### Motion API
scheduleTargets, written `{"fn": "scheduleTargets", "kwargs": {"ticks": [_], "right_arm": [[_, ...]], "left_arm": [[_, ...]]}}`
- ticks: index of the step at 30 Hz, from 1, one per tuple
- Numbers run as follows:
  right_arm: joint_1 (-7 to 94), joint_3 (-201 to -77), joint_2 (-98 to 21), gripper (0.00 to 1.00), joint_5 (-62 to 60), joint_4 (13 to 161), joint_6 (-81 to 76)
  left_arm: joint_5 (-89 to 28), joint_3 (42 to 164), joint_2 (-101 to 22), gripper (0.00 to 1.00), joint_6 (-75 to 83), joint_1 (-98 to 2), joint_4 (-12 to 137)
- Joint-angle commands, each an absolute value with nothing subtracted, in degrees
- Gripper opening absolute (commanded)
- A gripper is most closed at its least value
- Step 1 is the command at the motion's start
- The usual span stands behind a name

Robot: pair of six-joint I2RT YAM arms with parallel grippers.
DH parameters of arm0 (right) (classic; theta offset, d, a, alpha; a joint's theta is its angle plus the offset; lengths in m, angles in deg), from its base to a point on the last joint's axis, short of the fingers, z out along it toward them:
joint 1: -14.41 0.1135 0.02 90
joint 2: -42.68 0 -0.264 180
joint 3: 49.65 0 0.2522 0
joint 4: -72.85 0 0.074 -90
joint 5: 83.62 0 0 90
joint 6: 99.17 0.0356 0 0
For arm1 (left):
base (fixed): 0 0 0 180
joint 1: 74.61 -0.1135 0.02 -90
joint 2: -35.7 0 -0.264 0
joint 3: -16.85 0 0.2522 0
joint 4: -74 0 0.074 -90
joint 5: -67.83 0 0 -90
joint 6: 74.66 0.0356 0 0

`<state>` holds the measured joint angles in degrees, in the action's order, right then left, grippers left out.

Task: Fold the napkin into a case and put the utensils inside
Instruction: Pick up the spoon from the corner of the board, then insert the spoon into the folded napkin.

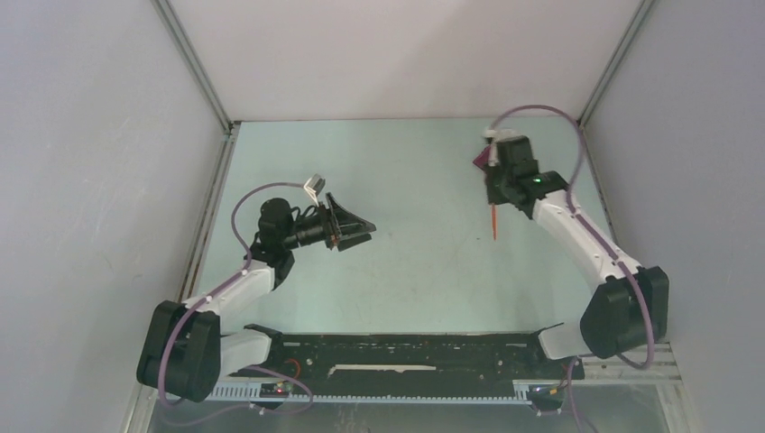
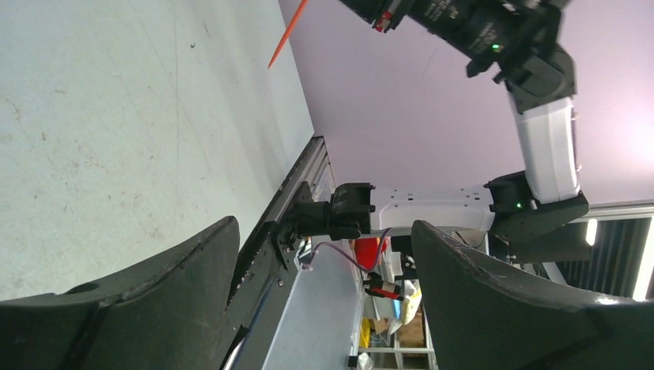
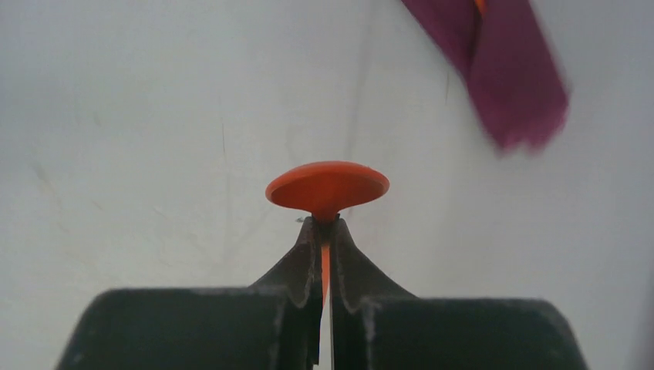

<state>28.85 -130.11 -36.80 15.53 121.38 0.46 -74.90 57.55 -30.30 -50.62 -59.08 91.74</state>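
Note:
My right gripper (image 3: 325, 223) is shut on the neck of the orange-red spoon, just behind its round bowl (image 3: 327, 187). From above, the spoon's handle (image 1: 494, 224) sticks out below that gripper (image 1: 492, 173) in the right half of the table. The plum-purple napkin (image 3: 505, 73) lies folded narrow just beyond and to the right of the spoon, with an orange sliver (image 3: 480, 5) showing in its fold. In the top view only a corner of the napkin (image 1: 482, 161) shows beside the gripper. My left gripper (image 1: 359, 231) hovers at the table's left middle, open and holding nothing (image 2: 322, 231).
The pale green table (image 1: 406, 171) is walled by white panels at the back and both sides, with aluminium rails (image 1: 212, 198) along its edges. A black bar (image 1: 406, 347) holding both arm bases runs along the near edge.

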Motion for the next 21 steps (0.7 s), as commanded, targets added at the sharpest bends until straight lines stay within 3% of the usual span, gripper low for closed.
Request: {"fn": "scheduleTargets", "kwargs": {"ticks": [1, 11, 15, 21], "right_arm": [[37.4, -134.4, -44.7, 0.0, 15.1, 118.9, -49.0], [36.7, -181.7, -80.7, 0.0, 16.7, 143.7, -61.8], [35.3, -186.2, -86.8, 0.0, 21.6, 140.3, -67.1], [32.5, -189.5, -90.9, 0.0, 18.2, 136.0, -70.0]], "left_arm": [[-74.2, 59.2, -31.3, 0.86, -47.7, -58.9, 87.1], [-69.2, 62.0, -29.6, 0.86, -40.5, -58.9, 73.9], [-68.7, 62.2, -30.7, 0.86, -40.7, -58.9, 73.9], [-69.0, 62.5, -32.5, 0.86, -40.3, -58.8, 73.5]]}}
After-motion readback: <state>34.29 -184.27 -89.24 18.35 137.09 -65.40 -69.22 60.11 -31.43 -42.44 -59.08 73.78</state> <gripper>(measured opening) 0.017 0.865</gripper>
